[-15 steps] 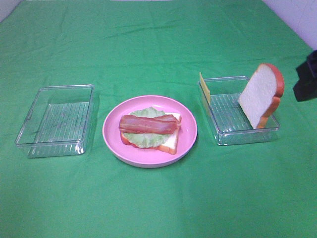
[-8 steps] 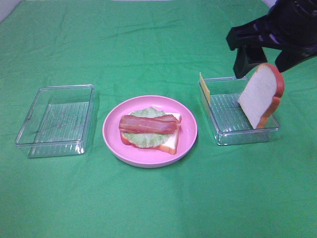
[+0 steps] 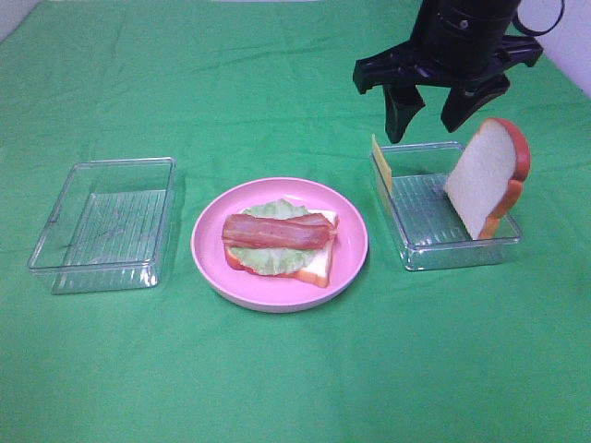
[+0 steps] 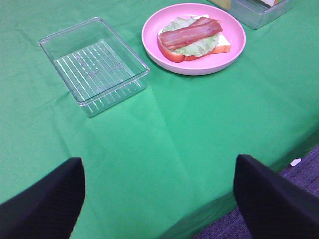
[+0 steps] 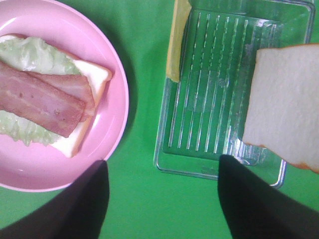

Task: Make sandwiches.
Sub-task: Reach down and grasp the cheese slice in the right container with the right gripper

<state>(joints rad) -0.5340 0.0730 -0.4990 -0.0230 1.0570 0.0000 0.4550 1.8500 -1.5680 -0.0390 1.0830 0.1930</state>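
Observation:
The open sandwich (image 3: 280,243) lies on the pink plate (image 3: 351,235): a bread slice, lettuce and bacon strips on top. It also shows in the left wrist view (image 4: 192,37) and the right wrist view (image 5: 47,97). A second bread slice (image 3: 487,175) leans upright in the right tray (image 3: 420,249). A yellow cheese square (image 3: 381,163) leans on that tray's left wall. My right gripper (image 3: 432,113) is open and empty, hanging above the tray's far side. My left gripper (image 4: 159,191) is open and empty, raised over the near table edge.
An empty clear ribbed tray (image 3: 106,221) stands left of the plate. Green cloth covers the table. The table's near edge and floor show in the left wrist view (image 4: 279,164).
My right arm has swung in from the far right edge and moved left, now hanging over the back of the right tray. The food has not moved.

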